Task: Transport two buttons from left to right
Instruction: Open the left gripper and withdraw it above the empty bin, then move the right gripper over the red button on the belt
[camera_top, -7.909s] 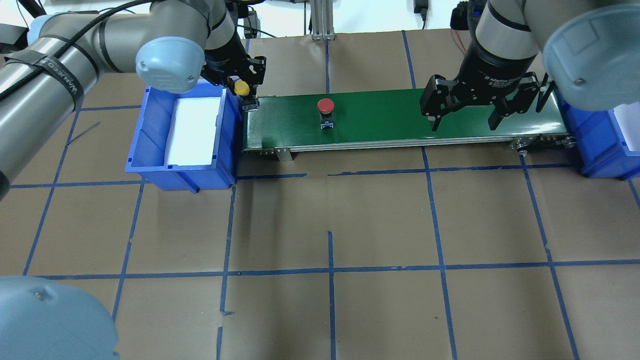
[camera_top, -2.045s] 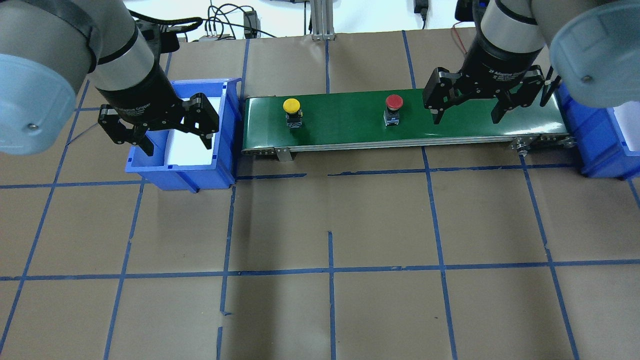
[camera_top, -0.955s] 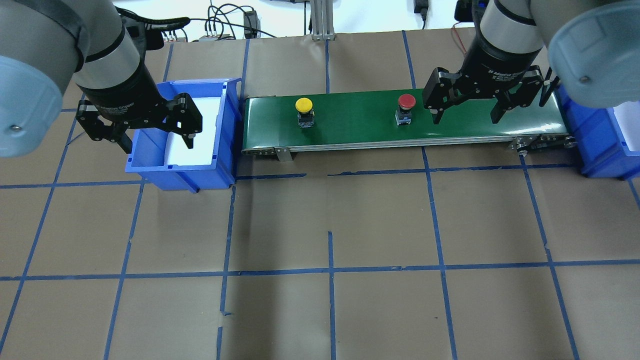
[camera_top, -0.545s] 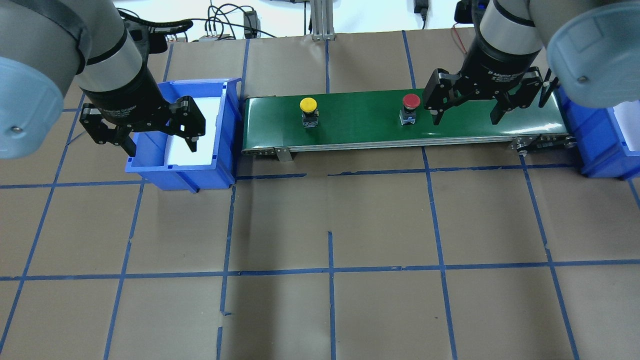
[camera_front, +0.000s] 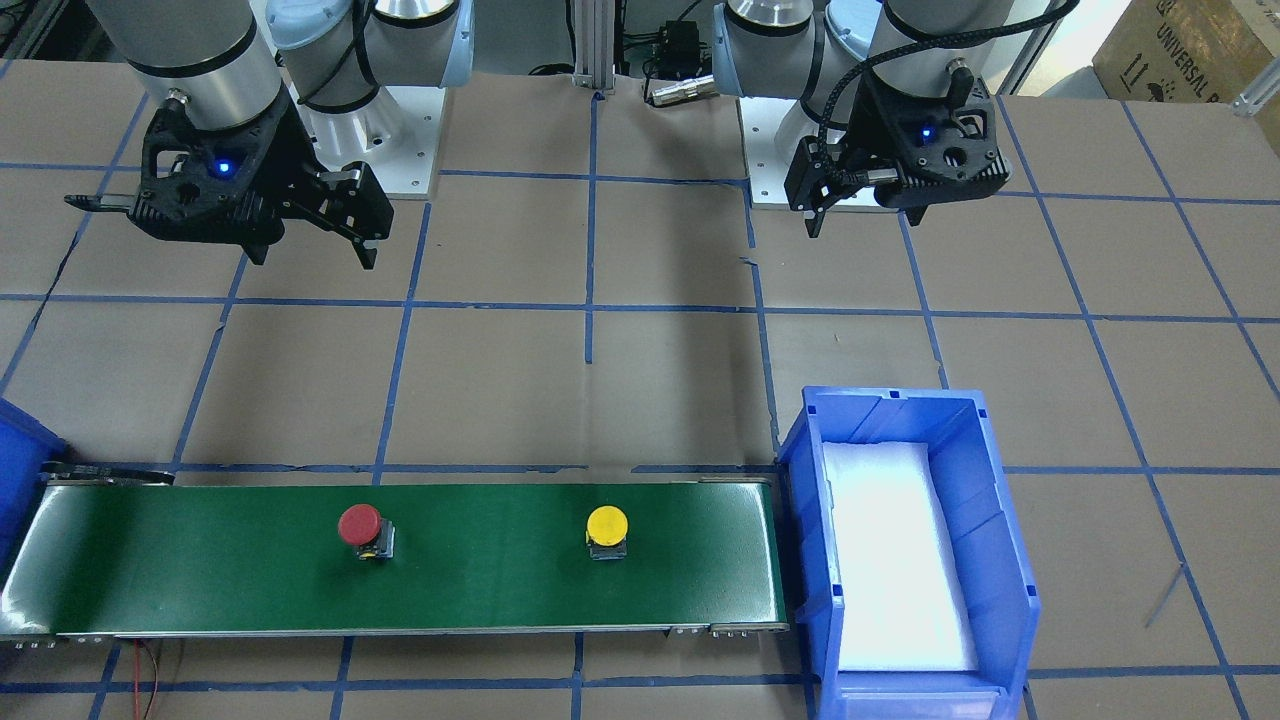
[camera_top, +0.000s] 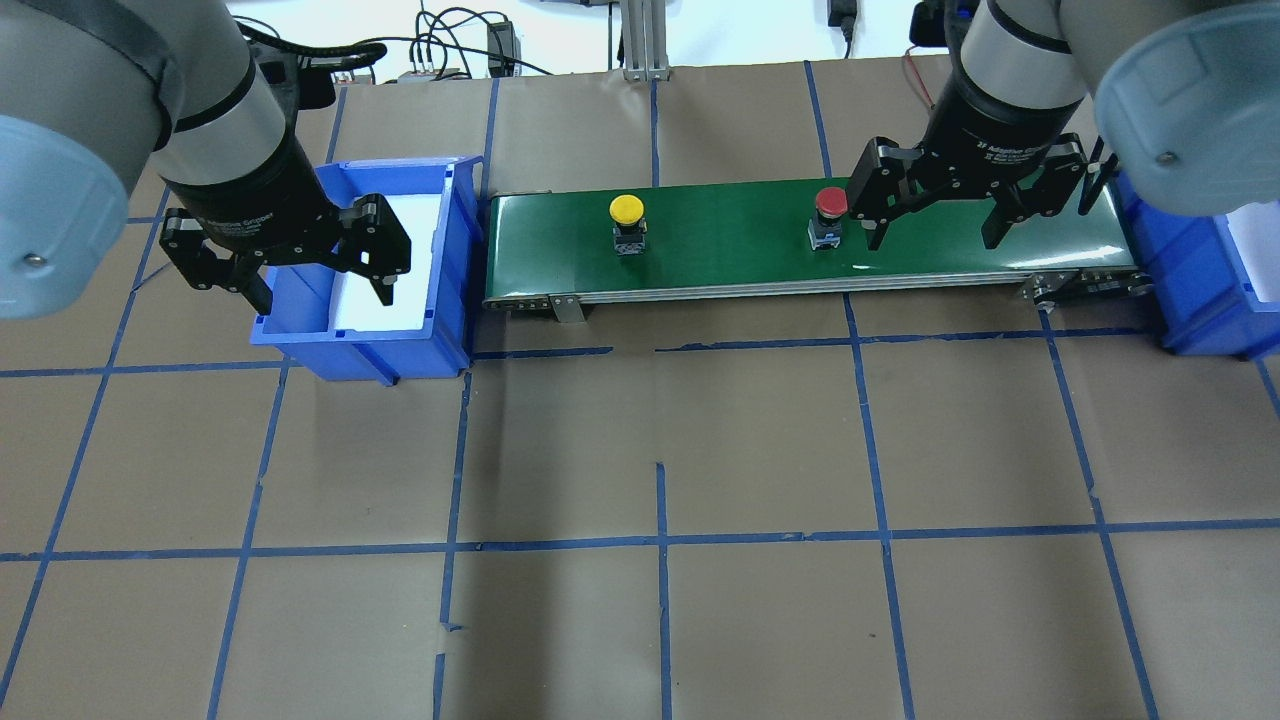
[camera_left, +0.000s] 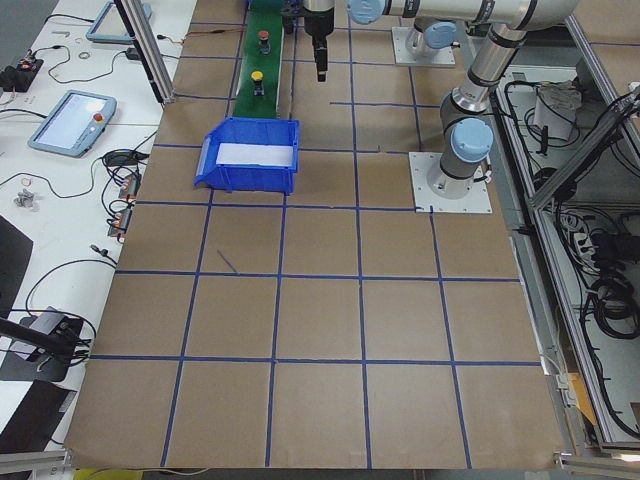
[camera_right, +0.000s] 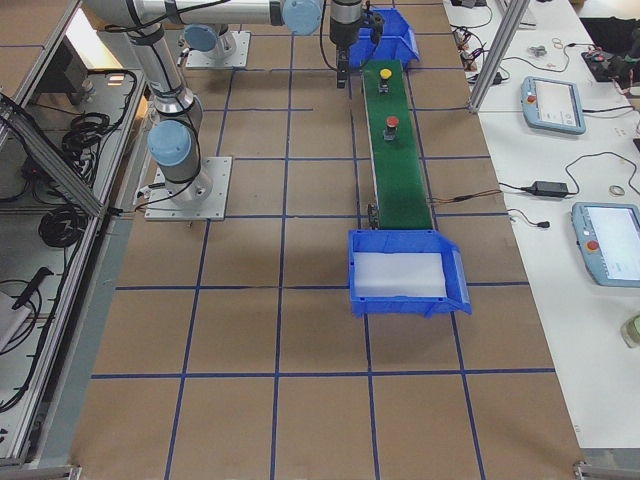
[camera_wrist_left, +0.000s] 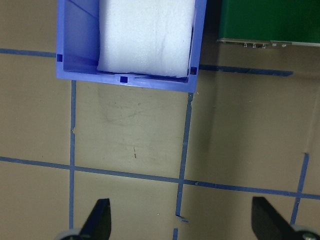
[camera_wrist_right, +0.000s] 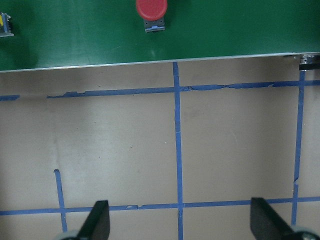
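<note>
Risk sits mainly with the red button (camera_top: 831, 203), which stands upright on the green belt (camera_top: 730, 255) close by the right tool (camera_top: 931, 240); that tool hangs above the counter in front of the belt with its jaws spread wide and nothing between them. The button looks top-heavy, a broad cap on a small body, so a finger coming down on the cap rather than past it would likely tip it, and the belt's near edge shows no rail to stop a toppled part from rolling onto the counter (camera_top: 660, 450). If the belt is running, a late closing could also catch the button off-centre. The yellow button (camera_top: 626, 209) stands upright on the left half of the belt, well apart from the red one. The left tool (camera_top: 325, 297), open and empty, hovers over the counter in front of the left bin (camera_top: 455, 300), so a straight descent there would meet the bare counter. The right bin (camera_top: 1185, 290) sits at the belt's right end, leaving a short path for the drop, and the wide bare counter in front offers free room to swing
</note>
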